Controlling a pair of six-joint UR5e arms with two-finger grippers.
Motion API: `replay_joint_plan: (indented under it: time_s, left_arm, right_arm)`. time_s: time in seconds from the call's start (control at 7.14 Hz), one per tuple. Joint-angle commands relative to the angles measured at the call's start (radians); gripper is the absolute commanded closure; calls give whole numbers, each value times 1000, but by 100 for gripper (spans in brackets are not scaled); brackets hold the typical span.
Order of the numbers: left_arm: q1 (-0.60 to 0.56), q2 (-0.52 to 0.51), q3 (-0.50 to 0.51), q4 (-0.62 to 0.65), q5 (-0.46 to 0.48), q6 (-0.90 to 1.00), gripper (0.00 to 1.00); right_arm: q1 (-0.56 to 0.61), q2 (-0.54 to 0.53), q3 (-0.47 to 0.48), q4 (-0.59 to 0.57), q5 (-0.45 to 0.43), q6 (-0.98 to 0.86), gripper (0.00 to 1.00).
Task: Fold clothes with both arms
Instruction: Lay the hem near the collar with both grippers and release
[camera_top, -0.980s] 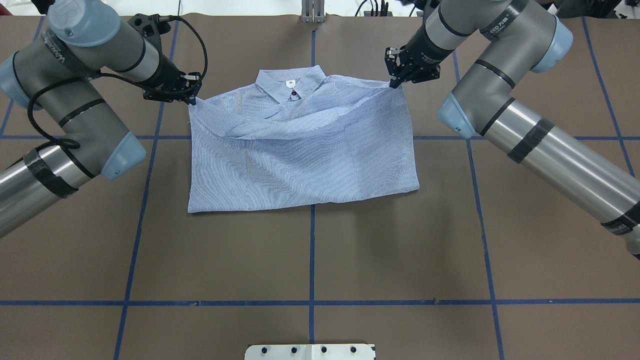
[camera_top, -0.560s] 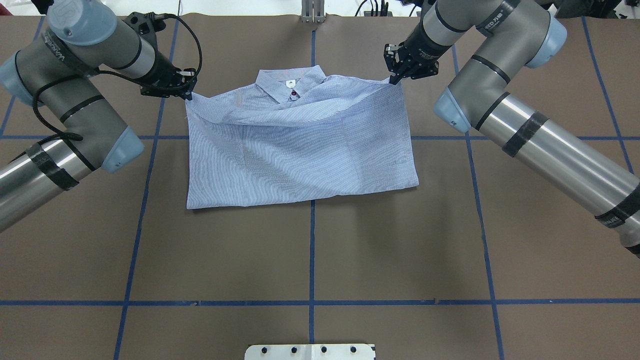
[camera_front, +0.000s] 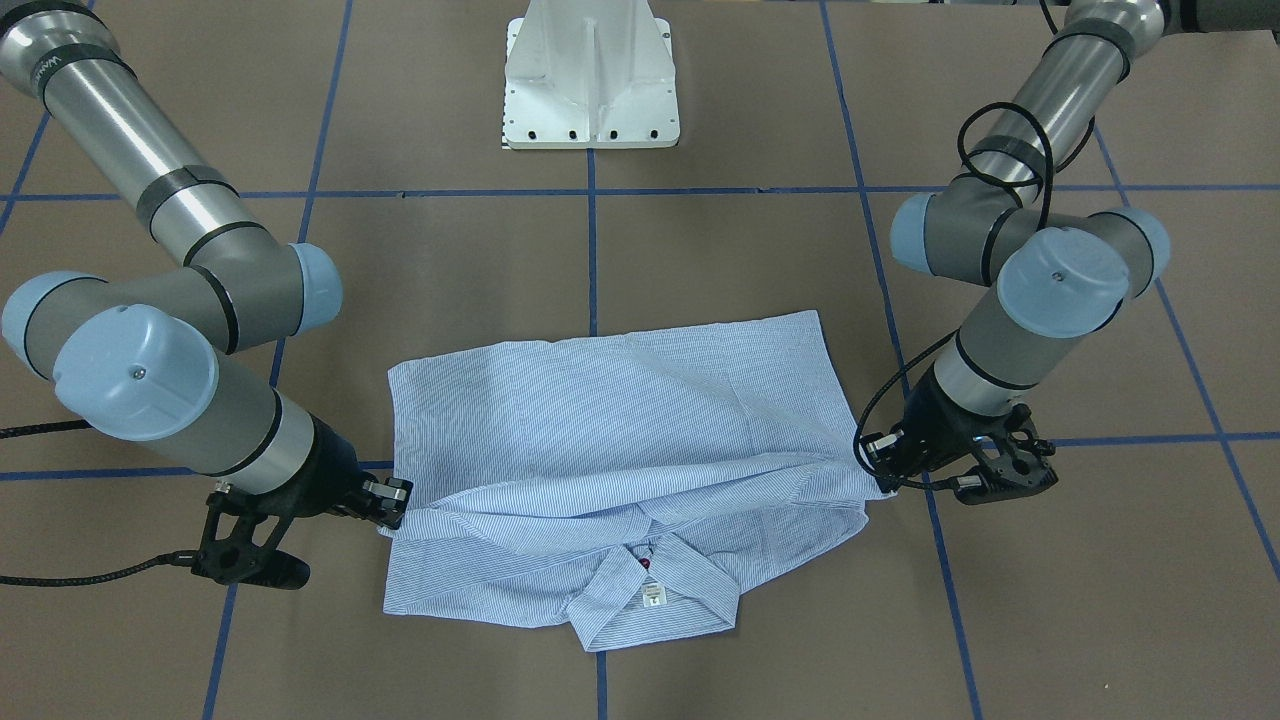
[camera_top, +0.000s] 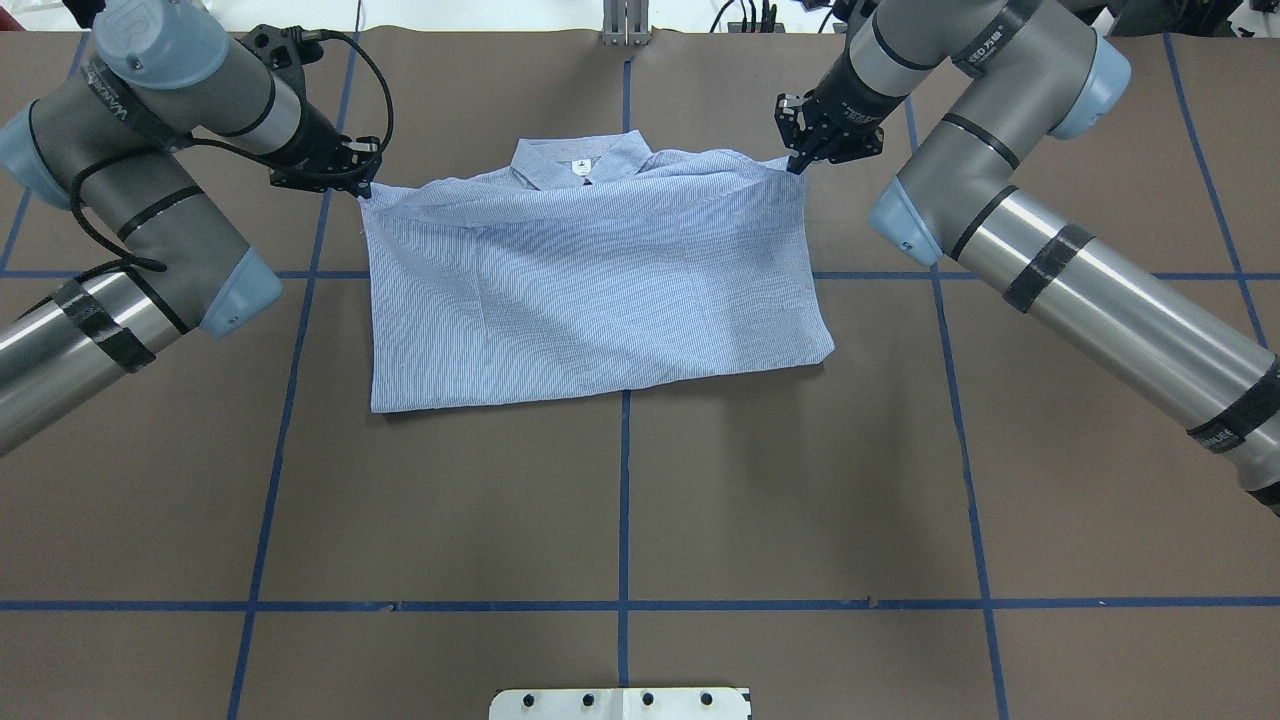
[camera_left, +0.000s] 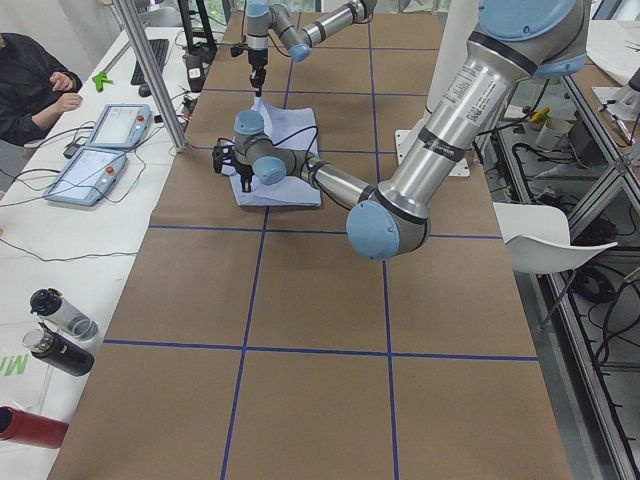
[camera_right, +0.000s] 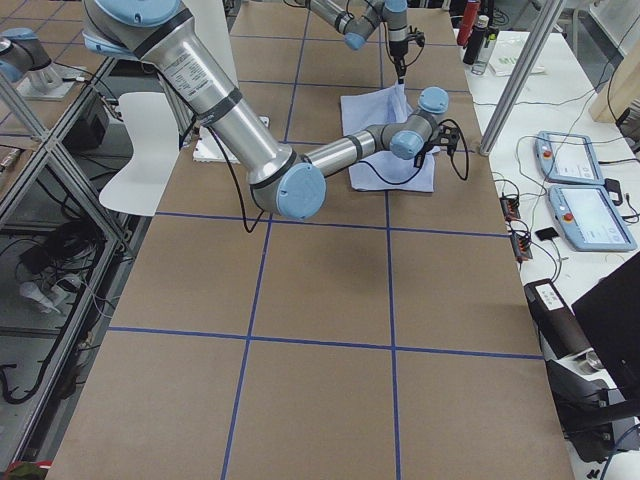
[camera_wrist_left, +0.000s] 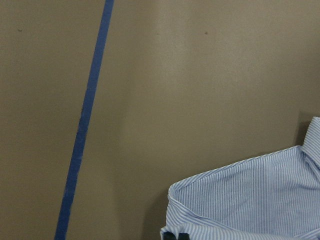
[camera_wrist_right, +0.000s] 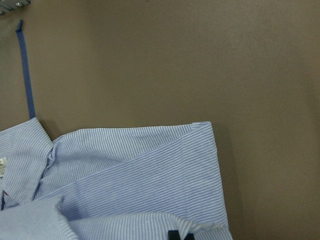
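Observation:
The light blue striped shirt (camera_top: 600, 290) lies folded on the brown table, its collar (camera_top: 580, 160) at the far edge. It also shows in the front view (camera_front: 620, 430). My left gripper (camera_top: 362, 188) is shut on the far left corner of the folded-over layer, low over the table. My right gripper (camera_top: 796, 163) is shut on the far right corner. In the front view the left gripper (camera_front: 882, 485) is on the right and the right gripper (camera_front: 398, 508) on the left. Both wrist views show striped cloth (camera_wrist_left: 250, 200) (camera_wrist_right: 140, 170) pinched at the bottom edge.
The white pedestal base (camera_front: 590, 80) stands behind the shirt on the robot's side. Blue tape lines (camera_top: 624, 500) cross the table. The table's far edge (camera_top: 480, 32) is close beyond the grippers. An operator (camera_left: 30, 80), tablets (camera_left: 100, 150) and bottles (camera_left: 60, 320) sit beside the table.
Both grippers have carried the shirt's folded edge farther toward the collar, the left one also outward. The top layer has flattened and now reaches almost to the red button.

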Motion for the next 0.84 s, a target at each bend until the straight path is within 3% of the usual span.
replay_joint_plan:
  time_s: [0.0, 0.7]
  left_arm:
    - [-1, -2, 3, 0, 0, 3, 100]
    - [0, -14, 19, -2, 0, 18, 100]
  right_arm:
    - [0, 0, -4, 1, 1, 0, 100]
    - [0, 0, -16, 1, 1, 1, 100]
